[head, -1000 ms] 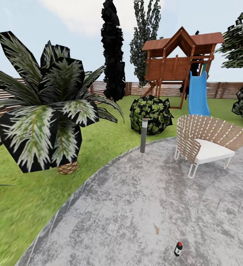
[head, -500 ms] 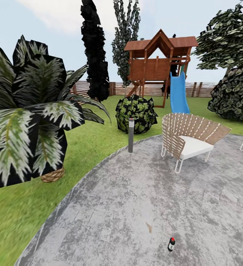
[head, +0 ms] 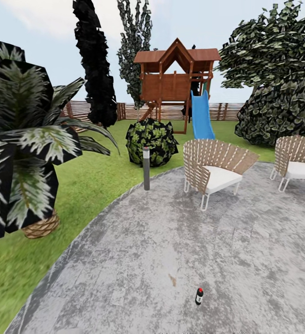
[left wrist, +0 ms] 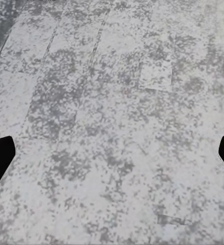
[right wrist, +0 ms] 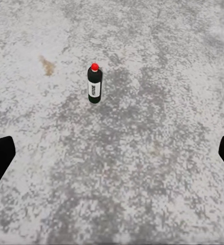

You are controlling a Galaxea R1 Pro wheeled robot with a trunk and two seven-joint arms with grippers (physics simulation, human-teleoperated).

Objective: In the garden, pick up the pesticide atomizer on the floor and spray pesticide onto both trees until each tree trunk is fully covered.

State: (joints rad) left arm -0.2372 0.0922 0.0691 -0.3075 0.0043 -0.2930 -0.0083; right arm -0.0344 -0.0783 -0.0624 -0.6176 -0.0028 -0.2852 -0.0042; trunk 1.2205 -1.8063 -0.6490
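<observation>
Pesticide atomizer (head: 199,296) stands upright on the grey stone paving (head: 180,260), near and slightly right of centre in the head view; long axis vertical, red cap up, dark body with pale label. Small brown stain (head: 172,279) just left and a little beyond it.

Right wrist view: atomizer (right wrist: 94,83) ahead of the right hand (right wrist: 112,158), a bit off the centre line; finger tips dark at both frame edges, spread wide, nothing between them. Left hand (left wrist: 112,158) likewise spread and empty, over bare paving. Judgement: right arm is the nearer one, so the grab likely falls to it, coming down and forward with the fingers closing across the upright body from the sides.

Farther out: potted palm (head: 22,148) at left on the lawn (head: 92,181), slim bollard light (head: 146,168) at the paving edge, woven chair (head: 215,171) mid-right, second chair (head: 298,162) far right. Beyond: round bush (head: 151,141), playhouse with blue slide (head: 201,116), slat fence (head: 171,111), narrow conifer (head: 96,65). Leafy tree canopy (head: 273,51) far right; trunk hidden, cannot tell.
</observation>
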